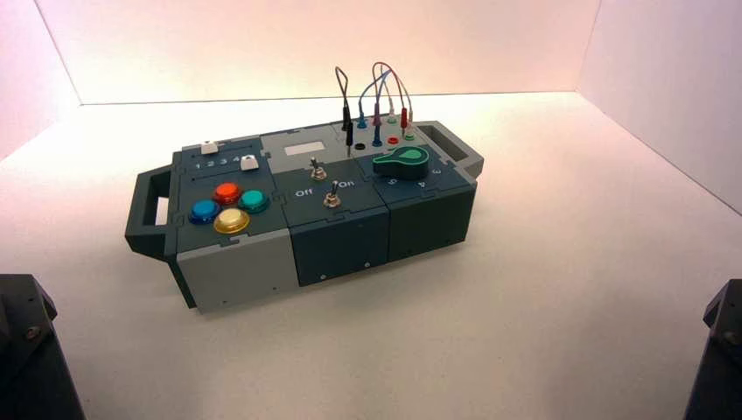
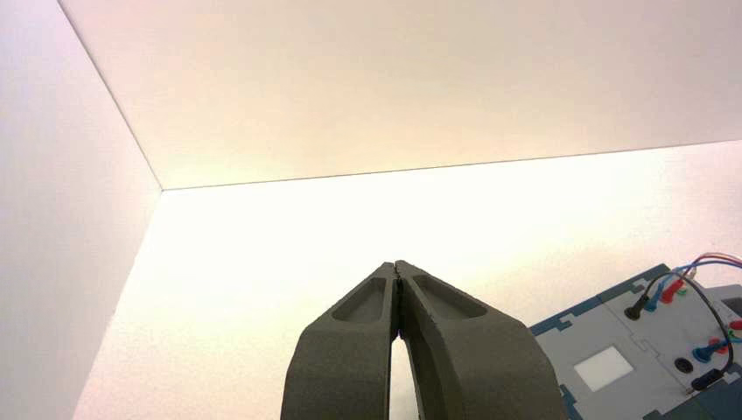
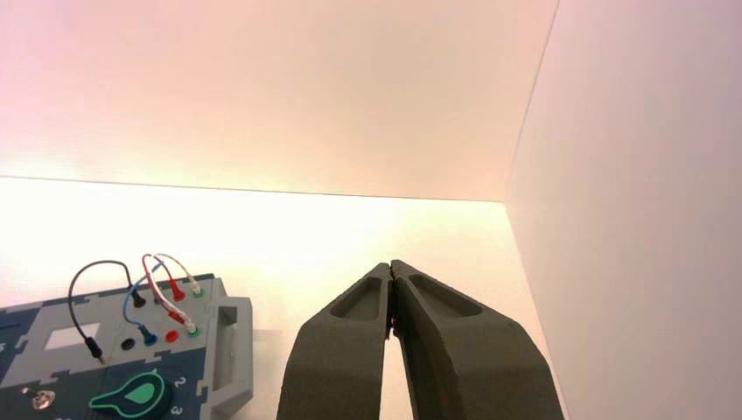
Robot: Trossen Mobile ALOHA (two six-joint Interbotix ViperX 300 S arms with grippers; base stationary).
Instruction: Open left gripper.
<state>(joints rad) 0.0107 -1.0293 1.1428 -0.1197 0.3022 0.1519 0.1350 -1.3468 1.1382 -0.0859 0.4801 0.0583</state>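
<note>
So both arms are just parked at the bottom corners of the high view, nowhere near the box. The left gripper [image 2: 398, 269] is down in the lower left corner there, only a chunk of black angular housing with a silver screw head showing. Its own wrist camera gives the better look: the two dark grey fingers [image 2: 350, 350] are pressed together at the tips, nothing between them, hanging over the bare white table [image 1: 542, 289], with a corner of the box sitting at the lower right of that frame.

The right gripper [image 3: 391, 268] is the slim black sliver at the lower right edge of the high view. Same deal from its wrist camera: tips touching, nothing pinched, and the box's end with the handle is off at the lower left of that frame.

The box [image 1: 249, 271] sits a bit left of centre in the high view, turned at an angle, well apart from both arms. From left to right on top: four round buttons (red [image 1: 227, 192], blue [image 1: 204, 210], teal [image 1: 254, 200], yellow [image 1: 231, 220]), two toggle switches [image 1: 332, 197] in the middle, then a green knob [image 1: 401, 160]. Behind the knob, at the box's upper right, a bunch of looping wires [image 1: 378, 83] are plugged into sockets.
</note>
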